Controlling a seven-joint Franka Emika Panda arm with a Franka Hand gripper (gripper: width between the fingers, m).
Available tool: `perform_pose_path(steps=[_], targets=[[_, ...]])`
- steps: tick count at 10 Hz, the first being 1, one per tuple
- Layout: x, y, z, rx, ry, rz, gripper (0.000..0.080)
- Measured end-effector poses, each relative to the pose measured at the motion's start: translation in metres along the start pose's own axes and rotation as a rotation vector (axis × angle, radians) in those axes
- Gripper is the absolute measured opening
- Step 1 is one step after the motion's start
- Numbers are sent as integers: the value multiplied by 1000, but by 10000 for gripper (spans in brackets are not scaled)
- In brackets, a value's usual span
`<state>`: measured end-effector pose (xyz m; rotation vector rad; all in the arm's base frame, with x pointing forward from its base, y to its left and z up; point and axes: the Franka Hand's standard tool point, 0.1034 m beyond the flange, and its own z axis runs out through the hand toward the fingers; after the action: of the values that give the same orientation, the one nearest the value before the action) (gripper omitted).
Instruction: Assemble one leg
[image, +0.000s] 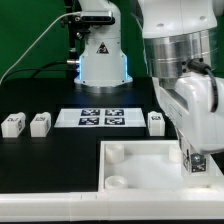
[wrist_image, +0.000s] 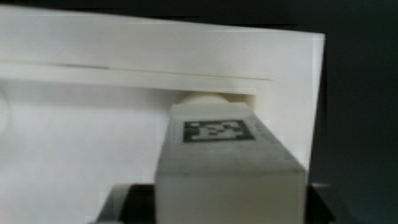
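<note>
No words or numbers can be read, only a sign and marker tags.
A dark triangular sign stands on the arm's white base. Black-and-white square tags pattern the marker board and, in the wrist view, the leg.

- leg 1: small white cuboid block on the table, outermost at the exterior view's left.
- leg 2: same type, just beside leg 1, not touching it.
- leg 3: on the table, just off the marker board on the exterior view's right.
- leg 4: clamped between the jaws, tag face toward the wrist camera, far end at a corner of the plate; seating cannot be told.
</note>
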<state>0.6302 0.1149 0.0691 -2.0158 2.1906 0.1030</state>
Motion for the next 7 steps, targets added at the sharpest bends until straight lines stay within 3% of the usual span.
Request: perform_pose_path(steps=[2, 3, 4, 5, 6, 7], targets=[[-1, 0, 0, 3, -1, -9, 294], [-2, 0, 1, 2, -2, -32, 373], [-4, 0, 1, 2, 2, -128, 554], [-10, 0, 2, 1, 2, -300, 554], [-17, 3, 4, -6, 10, -490, 633], [-18, 3, 4, -7, 9, -587, 644]])
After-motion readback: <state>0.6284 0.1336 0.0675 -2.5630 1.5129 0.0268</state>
